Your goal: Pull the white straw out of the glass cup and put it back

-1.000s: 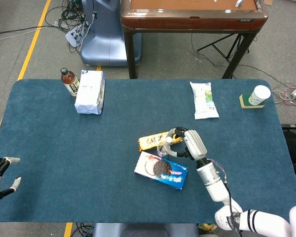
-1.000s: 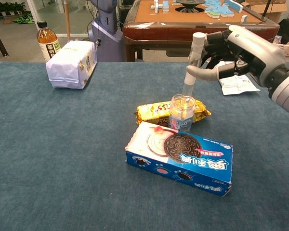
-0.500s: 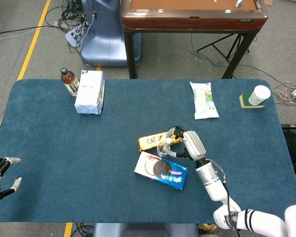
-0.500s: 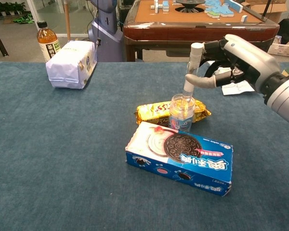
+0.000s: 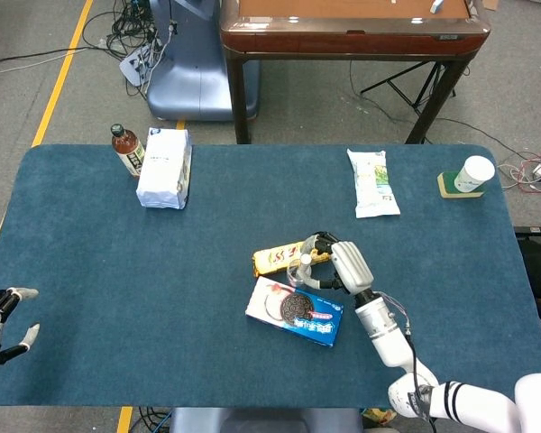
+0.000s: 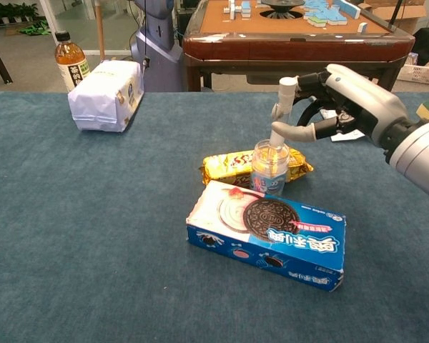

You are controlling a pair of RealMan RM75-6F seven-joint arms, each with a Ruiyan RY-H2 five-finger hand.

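Straw [image 6: 281, 113] lower than before, in right hand [image 6: 343, 100]

Right hand [image 6: 337, 102], pinching white plastic straw [image 6: 281, 108], lowered and shifted toward 9 o'clock in chest view. Straw sunk deeper into clear glass cup [image 6: 269, 167], less length showing above rim.
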